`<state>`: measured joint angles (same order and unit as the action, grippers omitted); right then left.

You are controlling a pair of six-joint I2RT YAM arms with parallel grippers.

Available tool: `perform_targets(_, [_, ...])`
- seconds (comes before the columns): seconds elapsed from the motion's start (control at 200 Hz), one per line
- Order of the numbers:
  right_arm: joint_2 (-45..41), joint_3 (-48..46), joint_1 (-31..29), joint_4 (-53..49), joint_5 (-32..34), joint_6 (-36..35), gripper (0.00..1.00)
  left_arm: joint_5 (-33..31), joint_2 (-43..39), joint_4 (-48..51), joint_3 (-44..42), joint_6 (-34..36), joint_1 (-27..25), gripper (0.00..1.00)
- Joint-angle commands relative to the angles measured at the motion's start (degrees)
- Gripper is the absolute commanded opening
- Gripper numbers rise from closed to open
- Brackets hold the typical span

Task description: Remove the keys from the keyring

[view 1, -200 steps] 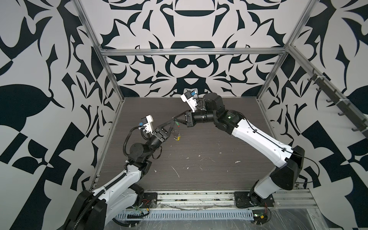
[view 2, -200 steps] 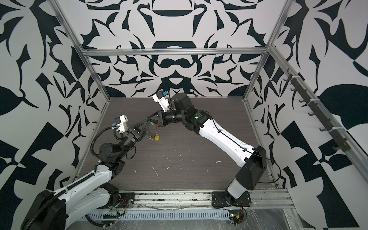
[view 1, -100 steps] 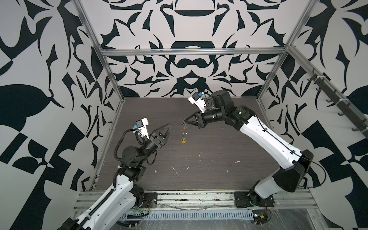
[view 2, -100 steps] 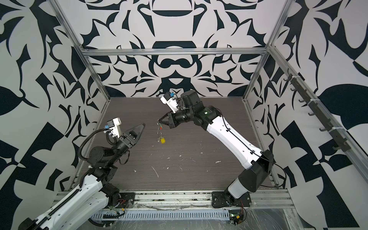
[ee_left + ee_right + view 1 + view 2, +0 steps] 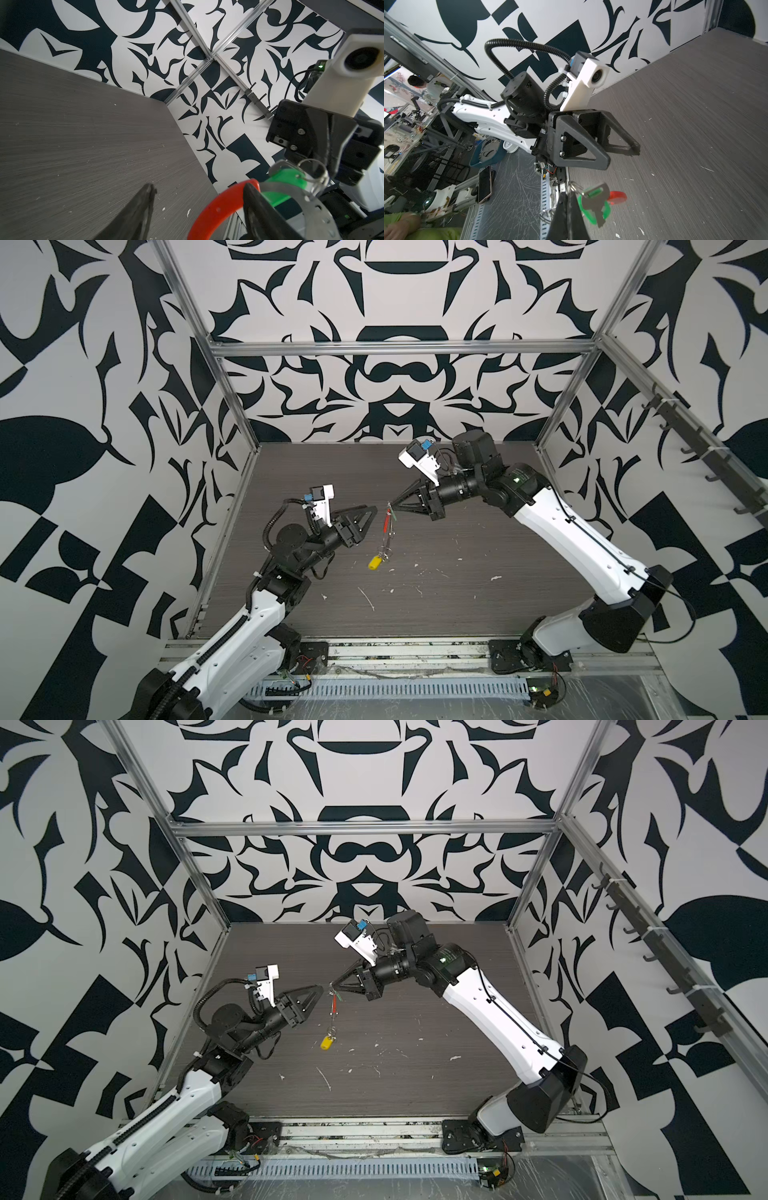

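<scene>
My right gripper (image 5: 391, 507) is shut on the top of the keyring (image 5: 390, 531), which hangs above the table in both top views. The hoop's red sleeve (image 5: 387, 522) faces my left gripper (image 5: 369, 524). That gripper is open, its upper fingertip just left of the hoop. The green key (image 5: 593, 205) dangles right beside the shut right gripper (image 5: 568, 199). At the hoop's bottom hangs the yellow key (image 5: 375, 562), also seen as the yellow key (image 5: 327, 1043). In the left wrist view the red sleeve (image 5: 218, 209) shows between the open fingers (image 5: 143, 207), close against one; contact is unclear.
White flecks (image 5: 368, 597) lie scattered on the grey table (image 5: 478, 605). Patterned walls with metal posts (image 5: 232, 406) close in three sides. A rack of hooks (image 5: 706, 456) runs along the right wall, and a metal rail (image 5: 395, 655) borders the front.
The two grippers were together at the keyring. My left gripper opened, drew back left, then came forward to the hoop again. My right gripper carried the keyring rightward and stayed shut.
</scene>
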<state>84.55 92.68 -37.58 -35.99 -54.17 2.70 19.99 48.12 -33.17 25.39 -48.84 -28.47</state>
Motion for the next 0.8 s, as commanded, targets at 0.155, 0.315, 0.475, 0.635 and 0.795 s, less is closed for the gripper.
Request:
perform_targets(0.155, [-2.23, -3.48, 0.14, 6.69, -6.41, 2.35, 0.0, -0.1, 0.77, -0.13, 3.31, 2.41, 0.08, 0.73])
perform_targets(0.315, [-3.12, -6.88, 0.06, 11.35, -10.03, 4.68, 0.0, 2.09, 4.0, -4.06, 3.44, 2.69, 0.08, 0.76])
perform_targets(0.475, [-3.96, -7.65, 0.01, 12.76, -9.97, 5.73, 0.0, 3.63, 8.76, -6.07, 4.96, 2.78, 0.08, 0.77])
perform_targets(0.635, [-4.69, -8.16, -0.04, 14.19, -9.44, 6.79, 0.0, 8.2, 13.74, -10.28, 6.66, 1.11, 0.08, 0.73])
perform_targets(0.795, [-5.47, -8.4, -0.03, 15.09, -8.64, 7.22, 0.0, 14.62, 16.79, -14.73, 7.28, -2.01, 0.08, 0.67])
